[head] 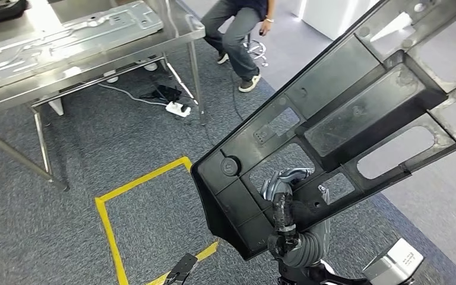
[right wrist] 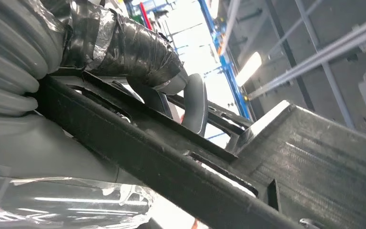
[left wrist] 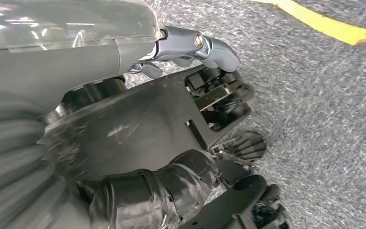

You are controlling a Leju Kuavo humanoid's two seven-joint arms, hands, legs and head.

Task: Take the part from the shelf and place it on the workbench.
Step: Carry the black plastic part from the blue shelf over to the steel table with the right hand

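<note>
In the head view, the black plastic part [head: 332,136] runs as a long slanted panel from the lower middle of the frame up to the upper right corner. Its lower end sits over one robot hand [head: 285,219], whose taped dark fingers curl up through an opening and clamp the panel's edge. Which arm this is cannot be told from this view alone. The steel workbench [head: 12,98] fills the upper left, well apart from the part, with a pressed metal sheet [head: 65,41] lying on it. So the part's long axis points away from the bench, and the carrying move will probably need a turn to the left. A seated person [head: 237,29] is at the top centre, and yellow tape [head: 110,231] marks the carpet below.

In the left wrist view, the left hand [left wrist: 138,157] is open and does not grip the part [left wrist: 143,124].

In the right wrist view, the right hand [right wrist: 124,47] holds a black bar of the part [right wrist: 181,171], taped fingers hooked over the rail.
</note>
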